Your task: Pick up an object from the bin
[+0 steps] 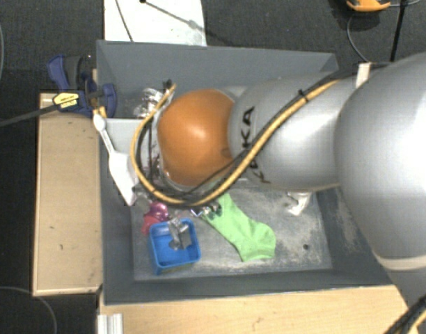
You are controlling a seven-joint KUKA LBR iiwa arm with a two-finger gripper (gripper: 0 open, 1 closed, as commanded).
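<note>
The grey arm [324, 138] takes up most of the right half of the camera view and slants down over the bin [220, 65] from its right edge. The bin's far wall and a stretch of bare floor near its right edge show. A rounded orange cover [195, 134] sits at the wrist, above the middle of the bin, and a black-and-yellow cable [138, 148] loops round it on the side of the left wall.

The largest loose thing is a crumpled bright green cloth [246, 232]. It lies on the floor about midway along the near edge, with its upper end tucked under the wrist.

Just left of it, in the near-left corner, lies a small blue open box [164, 252] with a raised rim, roughly square and flat on the floor. The gripper [177, 235] comes down from under the orange cover right into this blue box, its metal tip inside the rim. Whether it is spread, pressed together or pinching anything cannot be told, as the tip shows only as one small grey shape against the blue.

A long white plastic utensil [117, 165] leans along the left wall, running from the far-left part down toward the blue box. A small magenta thing [156, 211] rests on the floor touching the blue box's far rim, just beside the gripper. A small white piece [296, 202] lies well apart, toward the right edge, partly under the arm.
</note>
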